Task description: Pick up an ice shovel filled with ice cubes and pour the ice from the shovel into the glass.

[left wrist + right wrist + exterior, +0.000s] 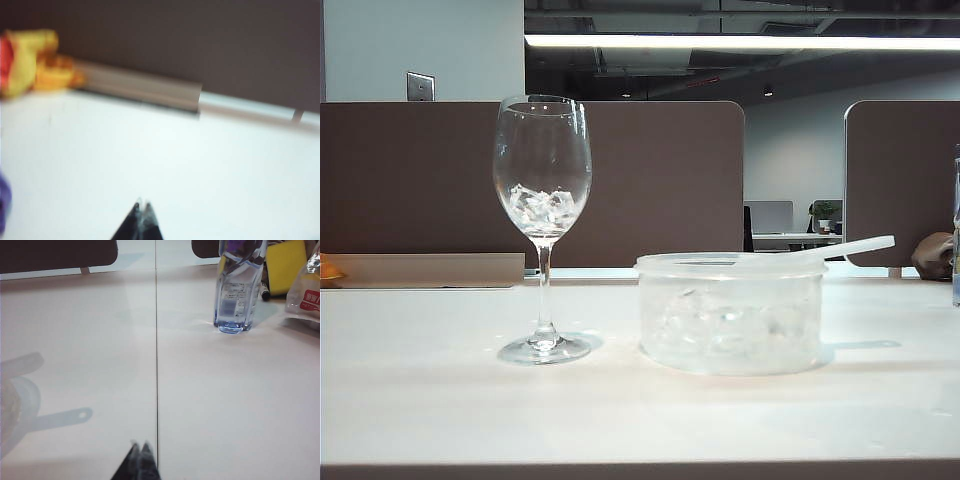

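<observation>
The glass (542, 200) stands upright on the white table, left of centre, with a few ice cubes (542, 207) in its bowl. To its right is a round translucent tub (730, 315) holding more ice. The ice shovel (840, 250) lies across the tub's rim, its long handle sticking out to the right. Neither gripper appears in the exterior view. My left gripper (142, 205) is shut and empty over bare table, in a blurred picture. My right gripper (140, 445) is shut and empty too, with the tub's edge (15, 405) and the shovel handle (20, 365) off to one side.
A clear water bottle (239, 290) stands on the table beyond my right gripper, beside a yellow object (285, 265) and a snack packet (307, 290). A yellow and red toy (27, 62) lies by the brown partition near my left gripper. Partitions close off the table's far edge.
</observation>
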Motion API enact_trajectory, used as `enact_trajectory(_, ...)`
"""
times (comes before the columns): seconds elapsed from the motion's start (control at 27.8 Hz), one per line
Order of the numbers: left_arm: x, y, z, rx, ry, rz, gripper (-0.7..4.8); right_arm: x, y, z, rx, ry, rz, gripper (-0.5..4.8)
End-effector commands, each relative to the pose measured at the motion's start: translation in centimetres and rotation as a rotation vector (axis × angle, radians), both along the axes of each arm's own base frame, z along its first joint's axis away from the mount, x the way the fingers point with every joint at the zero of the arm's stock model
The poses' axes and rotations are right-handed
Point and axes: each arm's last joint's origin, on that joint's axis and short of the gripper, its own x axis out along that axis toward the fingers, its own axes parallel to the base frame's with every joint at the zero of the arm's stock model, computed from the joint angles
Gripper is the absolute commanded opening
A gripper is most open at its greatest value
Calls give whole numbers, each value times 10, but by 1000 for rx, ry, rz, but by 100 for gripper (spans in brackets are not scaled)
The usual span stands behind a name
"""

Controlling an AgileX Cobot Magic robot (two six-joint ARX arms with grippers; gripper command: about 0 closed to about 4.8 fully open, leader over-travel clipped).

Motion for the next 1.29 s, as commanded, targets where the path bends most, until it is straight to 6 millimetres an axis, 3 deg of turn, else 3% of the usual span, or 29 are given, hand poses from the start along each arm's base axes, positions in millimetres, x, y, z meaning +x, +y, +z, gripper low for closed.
enact_trajectory(0.04, 0, 0, -7, -1, 80, 3, -3, 0, 0, -2, 0, 2, -1, -5)
enact_trajectory(0.32, -2, 0, -16, 19, 171, 1, -3, 0, 0, -2, 0, 2, -1, -5)
enact_trajectory(1.01, -2, 0, -17, 43, 182, -8, -3, 0, 0, -2, 0, 2, -1, -5)
enact_trajectory(1.29, -2, 0, -17, 157, 191, -19, -3, 0, 0, -2, 0, 2, -1, -5)
